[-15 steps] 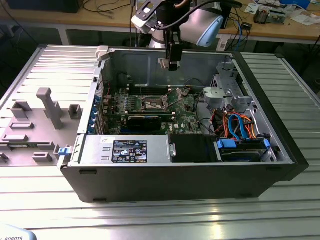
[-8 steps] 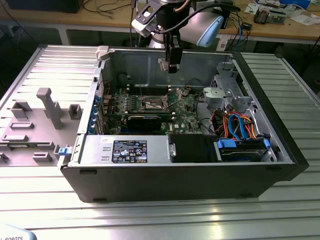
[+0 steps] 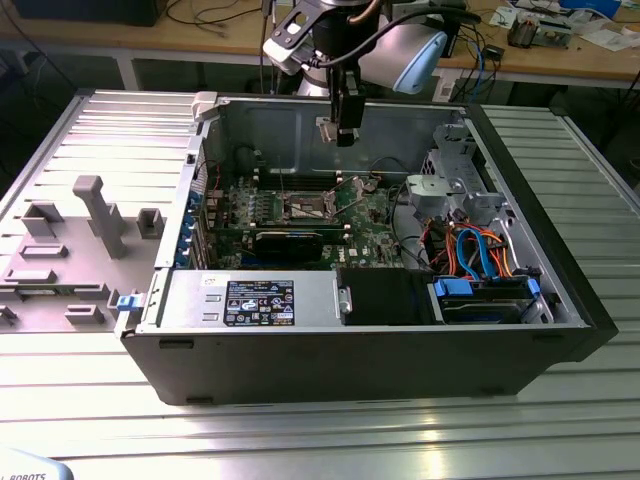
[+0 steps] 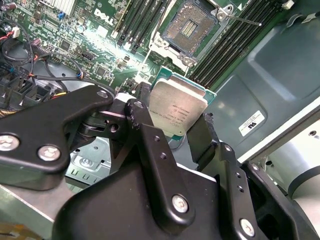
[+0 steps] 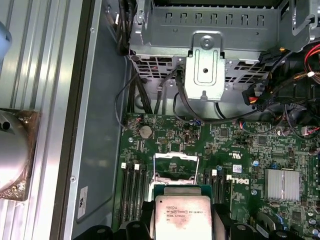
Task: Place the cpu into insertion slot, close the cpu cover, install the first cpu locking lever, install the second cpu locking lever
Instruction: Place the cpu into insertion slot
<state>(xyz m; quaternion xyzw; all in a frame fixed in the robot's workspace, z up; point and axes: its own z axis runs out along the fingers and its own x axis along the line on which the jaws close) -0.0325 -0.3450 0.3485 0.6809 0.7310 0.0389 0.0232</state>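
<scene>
Chip (image 4: 177,107) pinched in claw (image 4: 172,119), well above open socket (image 4: 192,27); best squared to socket, lowered flat, never forced

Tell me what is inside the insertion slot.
Nothing: the insertion slot shows a bare dark contact field in the second wrist view. The cpu, held in the gripper, largely hides it in the first wrist view.

Open black metal PC case (image 3: 350,370) sits on slatted metal table (image 3: 300,430); grey plastic fixture tray (image 3: 80,240) at exterior view's left of it. Green motherboard (image 3: 370,215) in case, square metal-rimmed insertion slot (image 3: 305,208) mid-board. Small square silver-topped cpu (image 4: 177,110) betw. black gripper (image 4: 174,126) fingers, above board, apart from slot.
</scene>
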